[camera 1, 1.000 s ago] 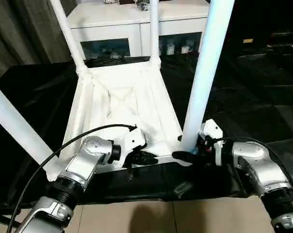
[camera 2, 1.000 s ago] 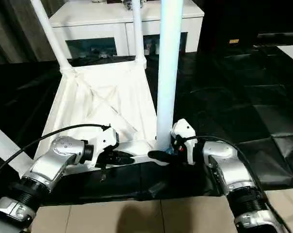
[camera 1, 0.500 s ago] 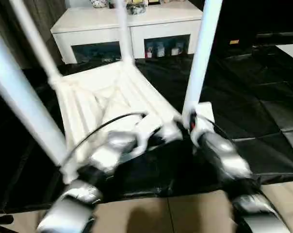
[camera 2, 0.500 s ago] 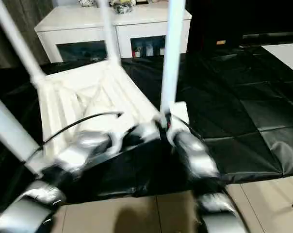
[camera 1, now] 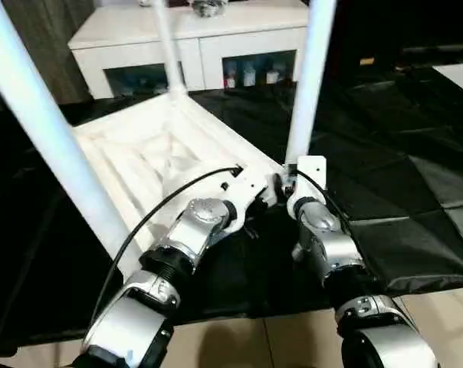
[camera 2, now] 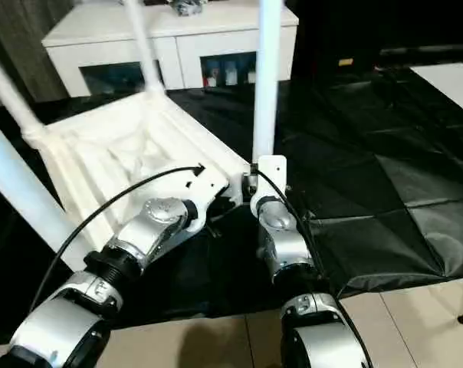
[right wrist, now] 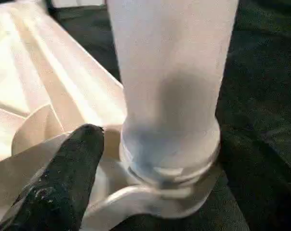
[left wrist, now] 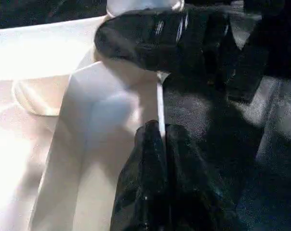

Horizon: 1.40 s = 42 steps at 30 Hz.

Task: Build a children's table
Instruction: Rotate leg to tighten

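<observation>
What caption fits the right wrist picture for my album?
A white table leg stands in the tabletop corner socket, one black finger beside it.

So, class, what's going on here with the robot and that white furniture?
The robot is building a children's table. The white tabletop lies upside down on black sheeting, ribbed underside up, with legs standing in its corner sockets. Both arms work at the near corner, by one upright leg. The left gripper has its fingers shut at the tabletop's edge. The right gripper sits beside that leg's base in its socket, not gripping it.
</observation>
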Available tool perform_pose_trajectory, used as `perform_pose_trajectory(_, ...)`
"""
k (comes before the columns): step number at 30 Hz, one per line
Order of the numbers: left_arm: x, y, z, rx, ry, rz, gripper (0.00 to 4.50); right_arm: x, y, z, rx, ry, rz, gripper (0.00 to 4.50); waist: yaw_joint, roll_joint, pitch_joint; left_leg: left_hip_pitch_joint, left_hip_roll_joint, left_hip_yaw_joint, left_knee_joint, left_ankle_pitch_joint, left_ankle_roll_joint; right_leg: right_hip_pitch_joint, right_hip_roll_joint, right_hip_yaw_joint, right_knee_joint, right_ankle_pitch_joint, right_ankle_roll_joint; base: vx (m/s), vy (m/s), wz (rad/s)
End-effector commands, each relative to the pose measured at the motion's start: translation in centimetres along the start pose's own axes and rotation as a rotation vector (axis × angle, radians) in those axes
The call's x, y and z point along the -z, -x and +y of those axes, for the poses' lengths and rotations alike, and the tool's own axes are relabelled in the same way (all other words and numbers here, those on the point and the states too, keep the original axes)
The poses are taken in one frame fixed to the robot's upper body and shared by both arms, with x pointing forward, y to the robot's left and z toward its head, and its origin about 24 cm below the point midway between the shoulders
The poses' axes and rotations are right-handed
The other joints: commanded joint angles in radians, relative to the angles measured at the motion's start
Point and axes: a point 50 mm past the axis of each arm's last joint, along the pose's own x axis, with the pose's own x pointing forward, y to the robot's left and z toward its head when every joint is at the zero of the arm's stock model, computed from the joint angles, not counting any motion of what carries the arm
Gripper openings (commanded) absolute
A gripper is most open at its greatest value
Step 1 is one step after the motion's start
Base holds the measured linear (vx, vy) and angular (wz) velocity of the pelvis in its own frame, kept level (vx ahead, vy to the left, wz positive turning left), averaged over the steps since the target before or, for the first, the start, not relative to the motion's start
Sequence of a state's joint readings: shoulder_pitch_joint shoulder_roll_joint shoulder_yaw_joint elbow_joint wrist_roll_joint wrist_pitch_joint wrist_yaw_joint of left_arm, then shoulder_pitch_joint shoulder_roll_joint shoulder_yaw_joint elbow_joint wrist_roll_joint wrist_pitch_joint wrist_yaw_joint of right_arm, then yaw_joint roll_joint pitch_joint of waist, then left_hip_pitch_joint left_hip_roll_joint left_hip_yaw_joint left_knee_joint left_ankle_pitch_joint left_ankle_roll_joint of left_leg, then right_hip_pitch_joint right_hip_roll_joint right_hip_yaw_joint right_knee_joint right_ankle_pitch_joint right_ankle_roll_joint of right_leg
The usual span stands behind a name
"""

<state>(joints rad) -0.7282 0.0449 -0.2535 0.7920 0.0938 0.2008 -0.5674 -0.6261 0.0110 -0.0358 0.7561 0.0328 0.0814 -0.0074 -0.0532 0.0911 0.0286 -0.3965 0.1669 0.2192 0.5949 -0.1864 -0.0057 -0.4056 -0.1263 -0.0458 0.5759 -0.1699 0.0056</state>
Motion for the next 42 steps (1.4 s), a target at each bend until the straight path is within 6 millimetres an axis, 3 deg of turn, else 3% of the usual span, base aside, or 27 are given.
perform_pose_trajectory(1, 1.3, 1.1, 0.1, 0.06, -0.026, -0.023, 0.0, -0.7, 0.6, 0.2, -0.164, 0.04, -0.065, 4.15, 0.012, -0.024, -0.058, 0.013, 0.048, -0.034, -0.073, -0.242, 0.125, 0.044, -0.023, 0.009, -0.065, -0.179, -0.224, 0.0, 0.0, 0.0)
perform_pose_trajectory(3, 1.6, 1.5, 0.1, 0.09, -0.032, -0.034, 0.0, -0.7, 1.2, -0.2, -0.239, 0.07, -0.078, 4.15, 0.017, -0.025, -0.059, 0.018, 0.051, -0.034, -0.074, -0.243, 0.126, 0.043, -0.022, 0.01, -0.063, -0.177, -0.22, 0.0, 0.0, 0.0)
perform_pose_trajectory(6, 2.1, 2.3, 0.1, 0.149, -0.042, -0.045, 0.0, -0.4, 2.6, -1.1, -0.403, 0.126, -0.082, 4.15, 0.021, -0.018, -0.058, 0.02, 0.053, -0.035, -0.076, -0.241, 0.117, 0.044, -0.019, 0.011, -0.059, -0.167, -0.221, 0.0, 0.0, 0.0)
perform_pose_trajectory(7, 2.3, 3.5, -0.1, 0.262, -0.075, -0.083, 0.0, -0.1, 4.4, -2.4, -0.596, 0.192, -0.062, 4.15, 0.022, -0.014, -0.056, 0.02, 0.053, -0.034, -0.077, -0.259, 0.115, 0.041, -0.019, 0.013, -0.061, -0.175, -0.222, 0.0, 0.0, 0.0)
perform_pose_trajectory(8, 2.3, 3.5, -0.2, 0.265, -0.075, -0.084, 0.0, -0.1, 4.5, -2.5, -0.6, 0.193, -0.061, 4.15, 0.033, -0.021, -0.057, 0.022, 0.058, -0.037, -0.078, -0.269, 0.116, 0.049, -0.02, 0.013, -0.062, -0.172, -0.213, 0.0, 0.0, 0.0)
perform_pose_trajectory(9, 2.3, 3.9, -0.3, 0.304, -0.079, -0.096, 0.0, 0.0, 5.0, -2.9, -0.659, 0.217, -0.049, 4.15, 0.033, -0.017, -0.056, 0.019, 0.055, -0.034, -0.077, -0.271, 0.118, 0.046, -0.02, 0.014, -0.061, -0.169, -0.223, 0.0, 0.0, 0.0)
perform_pose_trajectory(12, 2.3, 4.1, -0.4, 0.333, -0.079, -0.102, 0.0, 0.1, 5.4, -3.1, -0.699, 0.231, -0.038, 4.15, 0.032, -0.015, -0.052, 0.022, 0.055, -0.032, -0.081, -0.312, 0.096, 0.037, -0.02, 0.016, -0.065, -0.226, -0.228, 0.0, 0.0, 0.0)
perform_pose_trajectory(13, 2.4, 5.1, -0.7, 0.425, -0.086, -0.099, 0.0, 0.4, 6.4, -4.1, -0.827, 0.262, 0.017, 4.15, 0.035, -0.017, -0.052, 0.027, 0.057, -0.034, -0.084, -0.333, 0.075, 0.04, -0.02, 0.015, -0.067, -0.259, -0.22, 0.0, 0.0, 0.0)
perform_pose_trajectory(15, 2.5, 5.8, -0.8, 0.489, -0.09, -0.094, 0.0, 0.5, 7.2, -4.7, -0.921, 0.281, 0.061, 4.15, 0.047, -0.015, -0.052, 0.029, 0.064, -0.034, -0.085, -0.326, 0.075, 0.04, -0.02, 0.018, -0.062, -0.24, -0.225, 0.0, 0.0, 0.0)
perform_pose_trajectory(16, 2.5, 5.8, -0.8, 0.489, -0.09, -0.094, 0.0, 0.5, 7.2, -4.7, -0.921, 0.281, 0.061, 4.15, 0.047, -0.012, -0.053, 0.028, 0.063, -0.032, -0.084, -0.314, 0.076, 0.038, -0.018, 0.018, -0.06, -0.222, -0.228, 0.0, 0.0, 0.0)
perform_pose_trajectory(17, 2.6, 6.0, -0.8, 0.497, -0.09, -0.091, 0.0, 0.6, 7.3, -5.0, -0.936, 0.298, 0.076, 4.15, 0.051, -0.018, -0.056, 0.031, 0.061, -0.028, -0.081, -0.287, 0.08, 0.034, -0.015, 0.018, -0.058, -0.181, -0.238, 0.0, 0.0, 0.0)
perform_pose_trajectory(20, 2.7, 6.3, -0.7, 0.507, -0.088, -0.084, 0.0, 0.5, 7.4, -5.6, -0.954, 0.314, 0.106, 4.15, 0.064, -0.02, -0.058, 0.03, 0.06, -0.026, -0.075, -0.237, 0.096, 0.037, -0.019, 0.019, -0.05, -0.13, -0.251, 0.0, 0.0, 0.0)
perform_pose_trajectory(24, 2.8, 6.3, -0.7, 0.501, -0.097, -0.081, 0.0, 0.8, 7.2, -5.8, -0.986, 0.353, 0.146, 4.15, 0.072, -0.027, -0.057, 0.027, 0.058, -0.026, -0.073, -0.214, 0.107, 0.038, -0.022, 0.019, -0.05, -0.144, -0.25, 0.0, 0.0, 0.0)
perform_pose_trajectory(30, 2.8, 6.6, -0.9, 0.508, -0.092, -0.081, 0.0, 0.7, 7.1, -5.7, -1.007, 0.332, 0.153, 4.15, 0.079, -0.024, -0.059, 0.027, 0.059, -0.027, -0.07, -0.188, 0.113, 0.039, -0.02, 0.018, -0.046, -0.133, -0.248, 0.0, 0.0, 0.0)
perform_pose_trajectory(42, 3.1, 6.8, -0.8, 0.505, -0.089, -0.072, 0.0, 1.1, 7.2, -5.7, -1.033, 0.291, 0.166, 3.18, 0.087, -0.03, -0.061, 0.028, 0.058, -0.026, -0.065, -0.166, 0.119, 0.04, -0.02, 0.018, -0.042, -0.122, -0.253, 0.0, 0.0, 0.0)
